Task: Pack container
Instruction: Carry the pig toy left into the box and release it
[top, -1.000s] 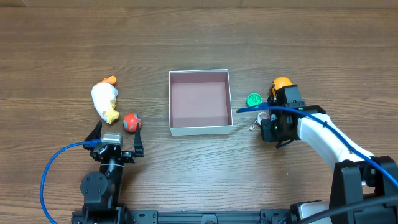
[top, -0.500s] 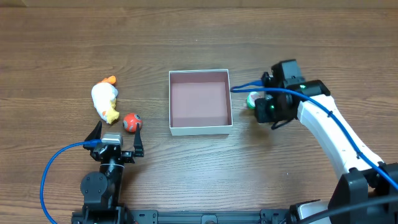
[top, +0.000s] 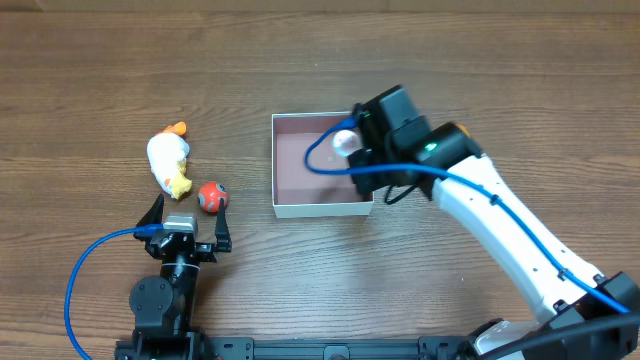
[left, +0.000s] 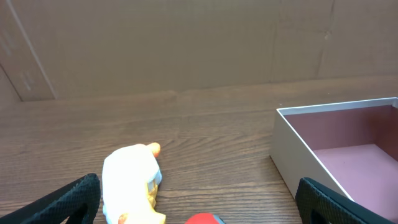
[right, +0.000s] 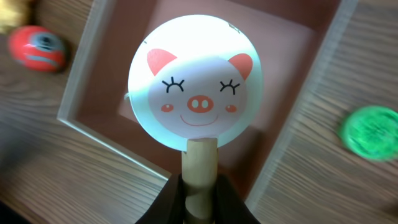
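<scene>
Over the right half of the container (top: 290, 165), the right gripper (right: 199, 190) has its fingers clamped on the wooden handle (right: 200, 163) of a pig paddle (right: 196, 93). That's a round white disc with pink ears, a snout and a smiley face. From the right wrist view the disc sits above the dusty pink inside of the box. I honestly can't tell if it's touching the floor or hanging just above it.

The container itself is in the middle of the table (top: 320, 60), open side up, white walls, nothing lying on the pink bottom as far as I can see.

Outside the box on the right wall's side there's a green disc (right: 372, 132) on the wood, a bit blurry in the wrist view.

Left of the box are a white and yellow duck toy (top: 168, 162) and a red ball (top: 210, 197), near each other and well apart from the container.

Down at the front left, the left gripper (top: 188, 224) is parked well above the table with its fingers spread apart and nothing between them. It's pointing at the duck toy and red ball, with the box off to its right.
</scene>
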